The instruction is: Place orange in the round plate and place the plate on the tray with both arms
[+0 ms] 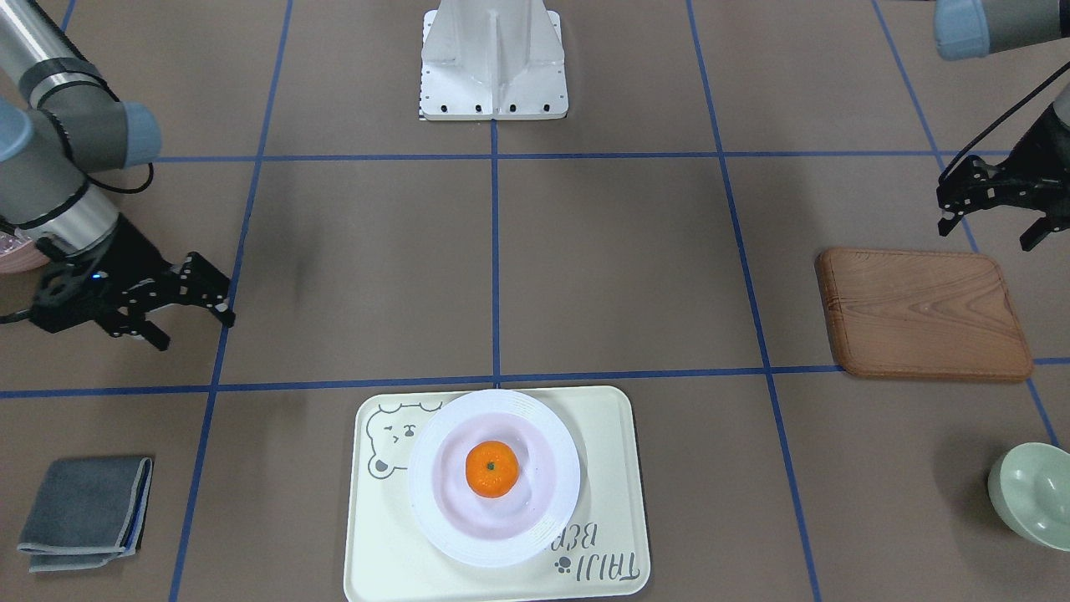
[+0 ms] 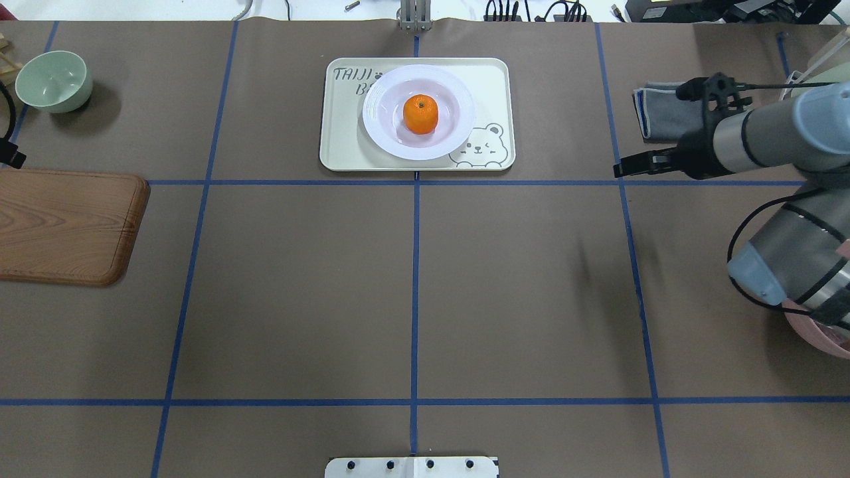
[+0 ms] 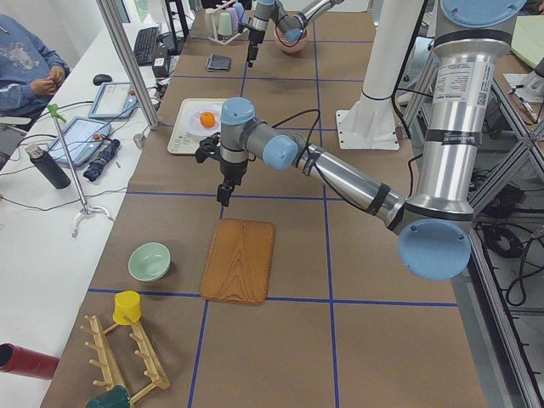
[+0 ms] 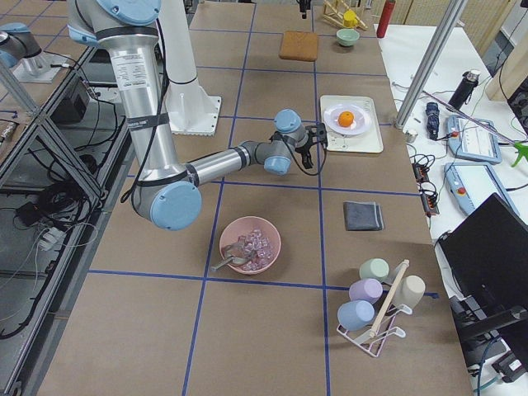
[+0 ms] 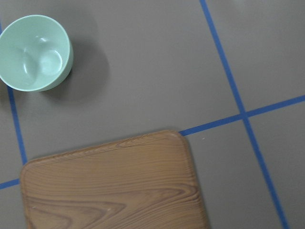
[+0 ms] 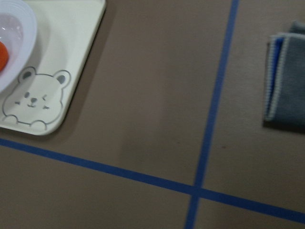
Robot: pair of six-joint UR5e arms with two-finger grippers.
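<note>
The orange (image 1: pixel 491 468) sits in the middle of the white round plate (image 1: pixel 443 520), and the plate rests on the cream bear tray (image 1: pixel 603 435) at the table's far side. From overhead, the orange (image 2: pixel 420 113), plate (image 2: pixel 458 93) and tray (image 2: pixel 495 79) lie on the centre line. My right gripper (image 1: pixel 194 324) hangs open and empty well off to the tray's side, above bare table. My left gripper (image 1: pixel 991 227) is open and empty too, hovering near the far edge of the wooden board (image 1: pixel 924 313). The right wrist view catches the tray's bear corner (image 6: pixel 52 81).
A pale green bowl (image 1: pixel 1032 493) stands beyond the board. A folded grey cloth (image 1: pixel 84 512) lies on the right arm's side. A pink bowl (image 4: pixel 250 245) with ice cubes and a cup rack (image 4: pixel 375 305) sit nearer the robot's right. The robot base (image 1: pixel 493 63) is at centre.
</note>
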